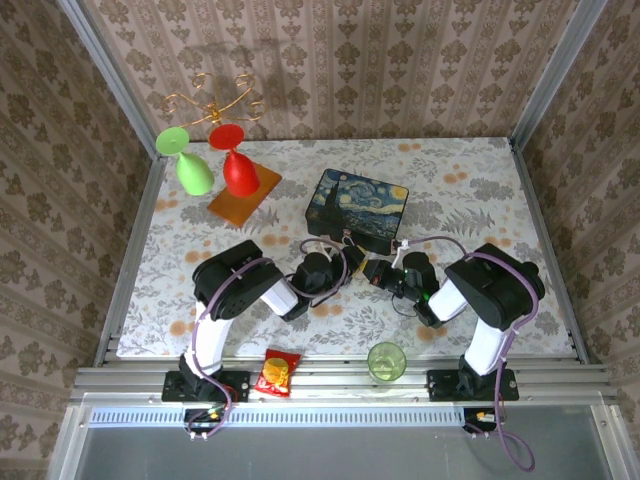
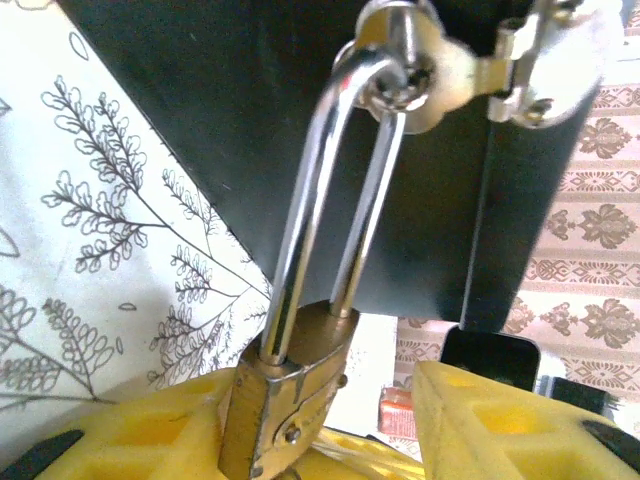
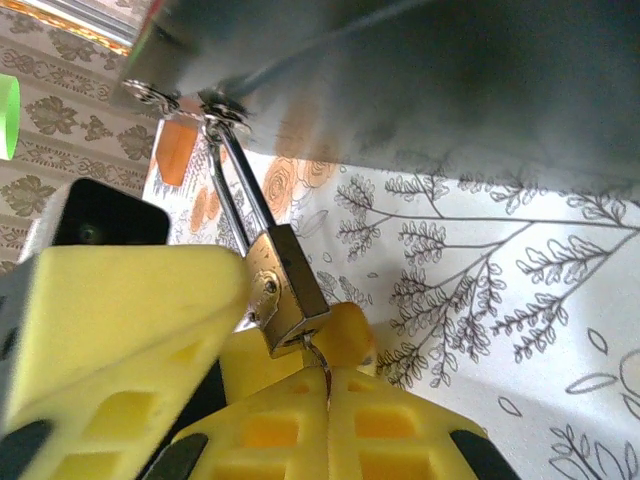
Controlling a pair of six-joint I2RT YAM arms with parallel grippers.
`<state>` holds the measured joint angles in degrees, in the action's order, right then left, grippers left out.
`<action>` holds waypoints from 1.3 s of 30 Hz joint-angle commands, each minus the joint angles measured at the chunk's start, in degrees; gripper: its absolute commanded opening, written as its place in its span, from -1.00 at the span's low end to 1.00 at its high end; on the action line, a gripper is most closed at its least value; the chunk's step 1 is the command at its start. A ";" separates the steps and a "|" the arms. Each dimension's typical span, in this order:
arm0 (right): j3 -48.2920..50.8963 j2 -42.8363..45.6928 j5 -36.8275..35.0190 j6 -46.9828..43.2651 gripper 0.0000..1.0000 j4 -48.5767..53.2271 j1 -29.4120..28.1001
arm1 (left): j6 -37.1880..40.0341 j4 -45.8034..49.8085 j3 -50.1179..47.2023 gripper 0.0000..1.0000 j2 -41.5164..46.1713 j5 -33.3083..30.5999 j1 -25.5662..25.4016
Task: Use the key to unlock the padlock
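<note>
The brass padlock (image 2: 290, 400) hangs by its silver shackle (image 2: 310, 220) from the metal clasp (image 2: 440, 70) of the dark painted box (image 1: 357, 205). Both shackle legs reach the body. My left gripper (image 2: 335, 405) is open around the padlock body. Its left finger (image 2: 150, 430) touches the body and its right finger (image 2: 480, 420) stands clear of it. In the right wrist view the padlock (image 3: 285, 285) tilts towards my right gripper (image 3: 328, 385). That gripper is shut on the key (image 3: 318, 358), whose thin blade enters the padlock's underside. The grippers (image 1: 345, 262) (image 1: 385, 272) meet at the box's near side.
A green cup (image 1: 386, 361) and a snack packet (image 1: 280, 372) sit at the near edge between the arm bases. A red goblet (image 1: 238, 170) and a green goblet (image 1: 190, 165) stand upside down by an orange board (image 1: 243, 197) at the back left.
</note>
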<state>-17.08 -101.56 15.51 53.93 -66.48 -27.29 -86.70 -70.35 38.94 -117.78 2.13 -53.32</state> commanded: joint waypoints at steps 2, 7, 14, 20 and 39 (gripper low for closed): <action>1.29 3.64 -1.50 -0.17 -1.00 3.87 -0.38 | 4.63 -3.02 -0.43 0.03 1.83 0.08 1.05; 0.87 8.29 -2.05 -2.74 -1.00 9.68 -0.40 | 7.65 1.11 -0.34 0.03 2.84 0.65 1.59; -0.49 7.00 2.19 -1.87 -1.00 9.63 -0.22 | 14.13 2.74 1.02 -0.18 4.66 0.49 2.17; -0.23 1.90 3.59 0.28 -1.00 4.47 0.04 | 14.71 1.09 0.81 -0.50 4.76 0.97 2.34; -10.78 26.76 -13.02 -27.48 -0.34 59.51 -1.90 | 13.84 0.82 2.08 -0.68 3.73 2.34 2.88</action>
<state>-25.04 -74.59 5.45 35.73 -17.69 -28.03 -73.25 -66.30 38.98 -114.28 3.20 -50.78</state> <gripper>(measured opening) 0.322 0.165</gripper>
